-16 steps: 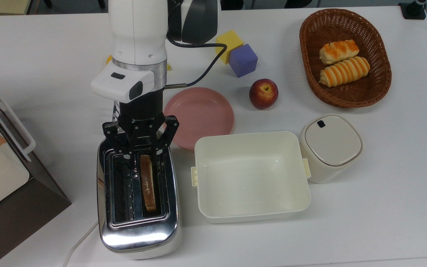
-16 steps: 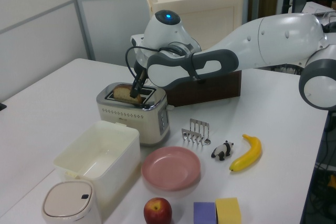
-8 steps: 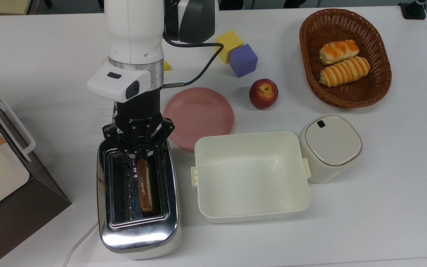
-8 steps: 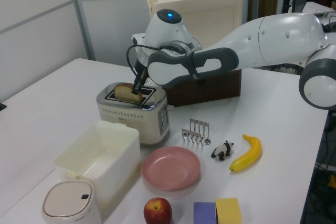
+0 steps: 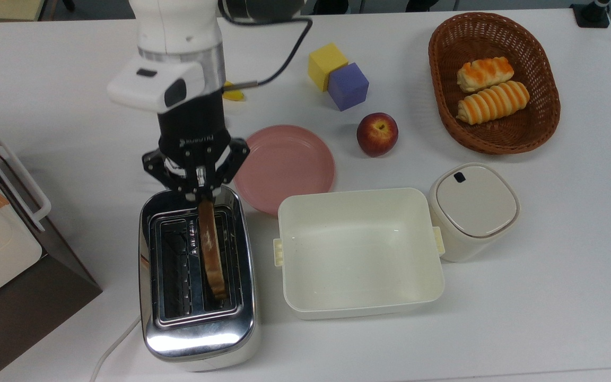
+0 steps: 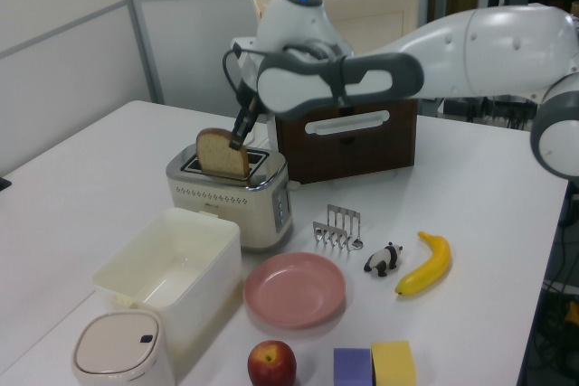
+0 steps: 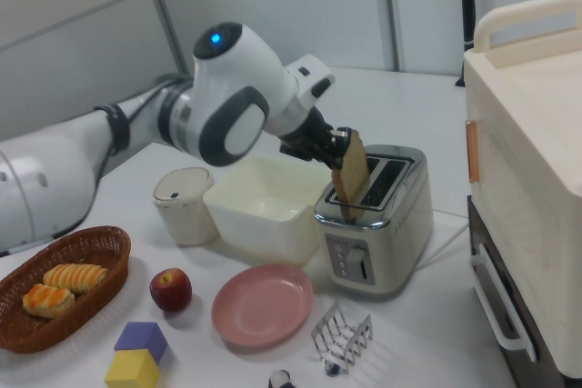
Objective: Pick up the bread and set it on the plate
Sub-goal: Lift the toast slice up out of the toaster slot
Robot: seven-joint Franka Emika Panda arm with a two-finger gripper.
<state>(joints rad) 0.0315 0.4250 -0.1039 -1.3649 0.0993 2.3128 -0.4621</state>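
White tabletop: my gripper (image 5: pixel 200 192) pinches the bread (image 5: pixel 211 249) at one end, above the shiny chrome toaster (image 5: pixel 197 323).
I see the thin tan slice half-raised from a toaster slot; the arm reaches down; the round pink plate (image 5: pixel 289 164) sits beside the toaster.

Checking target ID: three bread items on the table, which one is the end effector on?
The flat slice of toast, half-raised from the toaster, pinched by the end effector. The two striped rolls lie in the wicker basket.
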